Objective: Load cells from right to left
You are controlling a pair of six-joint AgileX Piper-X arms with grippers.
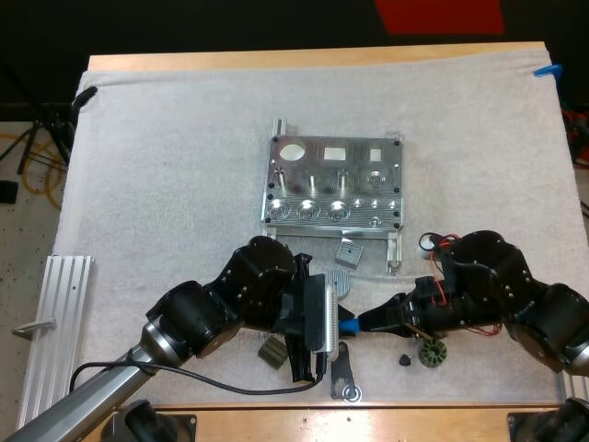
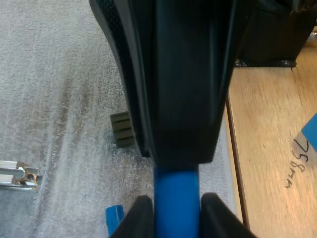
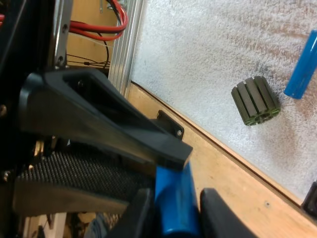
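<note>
A blue cylinder (image 1: 348,324) hangs above the mat's near edge between both grippers. My left gripper (image 1: 322,330) is shut on one end of it; in the left wrist view its fingers (image 2: 141,218) press the blue cylinder (image 2: 176,191) from both sides. My right gripper (image 1: 370,321) is shut on the other end, with the blue cylinder (image 3: 173,191) squeezed between its fingers (image 3: 215,213). The metal fixture (image 1: 336,189) lies mid-mat, beyond both grippers. Another blue cylinder (image 3: 302,64) lies on the mat beside a dark ribbed part (image 3: 255,100).
Near the fixture sit a small grey block (image 1: 349,250) and a ribbed grey disc (image 1: 340,281). A flat metal link (image 1: 345,373), a dark ribbed part (image 1: 271,353) and a dark toothed ring (image 1: 432,352) lie by the front edge. An aluminium rail (image 1: 60,313) lies at the left.
</note>
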